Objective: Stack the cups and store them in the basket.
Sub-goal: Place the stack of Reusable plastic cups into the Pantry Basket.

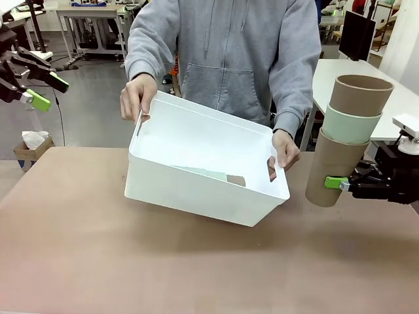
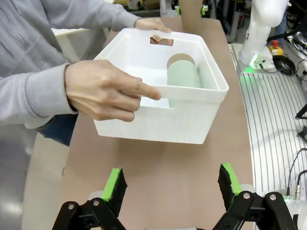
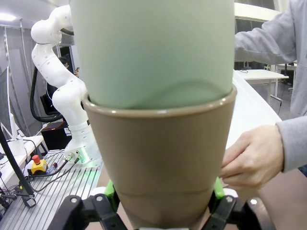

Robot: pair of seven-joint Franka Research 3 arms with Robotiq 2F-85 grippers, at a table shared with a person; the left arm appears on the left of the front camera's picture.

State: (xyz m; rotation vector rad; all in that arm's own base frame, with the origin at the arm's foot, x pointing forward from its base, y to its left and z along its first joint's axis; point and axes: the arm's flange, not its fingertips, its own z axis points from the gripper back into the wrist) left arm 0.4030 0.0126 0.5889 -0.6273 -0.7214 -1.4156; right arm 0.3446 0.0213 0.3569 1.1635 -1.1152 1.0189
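Cups (image 2: 183,72) lie in the basket (image 1: 196,190) already. Right gripper (image 1: 340,184) grasps a stack (image 1: 347,137) waiting to go in; left gripper (image 2: 172,184) is released.

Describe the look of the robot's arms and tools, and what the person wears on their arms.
The left tool is black, with linked fingers and bright green pads. The right tool looks the same: black, green-padded. The arm seen from the right wrist is glossy white, in rounded segments, with a green light at its base. The person's sleeves are grey sweatshirt fabric with ribbed cuffs.
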